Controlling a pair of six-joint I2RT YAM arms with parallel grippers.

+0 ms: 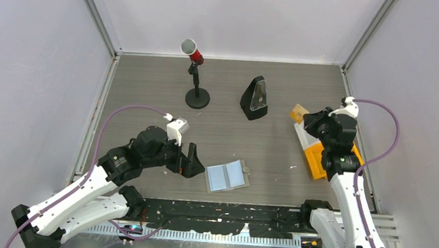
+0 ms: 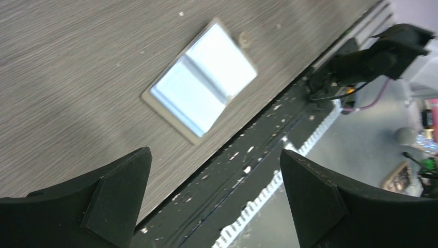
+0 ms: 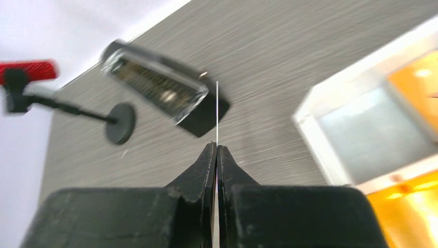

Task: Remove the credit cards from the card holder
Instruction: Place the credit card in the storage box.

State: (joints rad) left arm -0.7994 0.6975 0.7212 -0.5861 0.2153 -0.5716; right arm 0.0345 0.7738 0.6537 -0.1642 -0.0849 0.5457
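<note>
Card holder (image 1: pixel 228 175) open on bench (image 1: pixel 149 89). L tool (image 2: pixel 215 152) open beside it; R tool (image 3: pixel 217 150) clamps orange-tan card (image 1: pixel 298 113), well apart.

No text, label, brand or number is legible anywhere.

The counter (image 1: pixel 149 83) is grey, wood-grained and matt. The card holder (image 2: pixel 201 88) is translucent beige plastic, its light-blue panels glossy and reflecting light. The left fingers (image 2: pixel 119 191) are matt black, faintly grainy. The tray box (image 3: pixel 372 129), blurred, seems glossy orange-and-white plastic.
</note>
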